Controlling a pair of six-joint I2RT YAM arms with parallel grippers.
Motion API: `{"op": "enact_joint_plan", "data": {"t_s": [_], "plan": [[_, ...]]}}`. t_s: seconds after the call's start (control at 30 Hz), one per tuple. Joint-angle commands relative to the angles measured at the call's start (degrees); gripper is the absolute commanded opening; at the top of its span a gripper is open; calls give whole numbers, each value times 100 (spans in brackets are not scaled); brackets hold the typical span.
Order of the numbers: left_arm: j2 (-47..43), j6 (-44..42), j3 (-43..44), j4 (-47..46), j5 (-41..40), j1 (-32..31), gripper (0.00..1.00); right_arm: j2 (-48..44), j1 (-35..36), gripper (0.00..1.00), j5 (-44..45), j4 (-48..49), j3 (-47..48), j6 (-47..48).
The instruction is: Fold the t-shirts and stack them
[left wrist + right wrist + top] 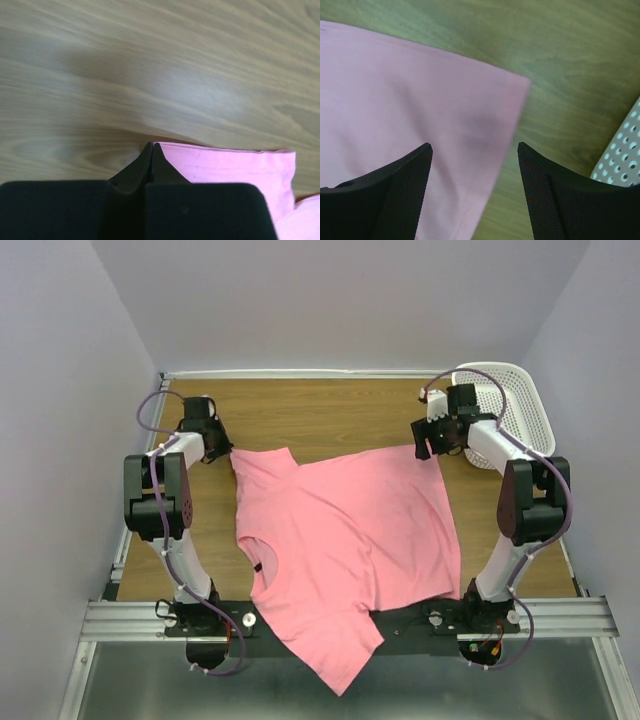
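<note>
At upper left, left gripper [151,146] together at t-shirt [235,167] sleeve.
Right gripper [474,146] apart over corner; we'd seat it deeper before closing.

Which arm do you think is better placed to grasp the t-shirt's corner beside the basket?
Right: the right end effector hangs open over that t-shirt corner; the left end effector is shut at the sleeve.

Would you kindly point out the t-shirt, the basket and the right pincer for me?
t-shirt [350,530], top view, chest panel.
basket [535,405], top view, mesh wall.
right pincer [474,147], right wrist view, midway between fingertips.
</note>
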State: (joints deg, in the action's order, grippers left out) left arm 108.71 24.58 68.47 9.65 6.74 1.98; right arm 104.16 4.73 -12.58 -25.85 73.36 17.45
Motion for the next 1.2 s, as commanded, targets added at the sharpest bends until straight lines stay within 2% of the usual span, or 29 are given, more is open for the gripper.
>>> {"op": "enact_joint_plan", "data": {"t_s": [0.0,0.27,0.57,0.8,0.93,0.97,1.13,1.17], "plan": [[28,-146,263,72,300,505,0,323,-25,76,54,9,599,-110],[467,-85,729,125,723,663,0,1211,-25,76,-148,-70,1390,-313],[669,-146,835,169,794,672,0,2476,-25,75,-1044,-105,2699,-857],[617,-120,888,151,890,664,0,2645,-25,68,-1229,-149,2675,-893],[652,-102,905,160,908,664,0,2776,-25,54,-1528,-184,2666,-893],[643,-102,914,160,908,672,0,2811,-25,47,-1589,-201,2674,-910],[661,-85,940,169,917,664,0,2900,-25,34,-1695,-325,2762,-928],[661,-67,958,169,917,672,0,2917,-34,29,-1660,-342,2780,-919]]}}
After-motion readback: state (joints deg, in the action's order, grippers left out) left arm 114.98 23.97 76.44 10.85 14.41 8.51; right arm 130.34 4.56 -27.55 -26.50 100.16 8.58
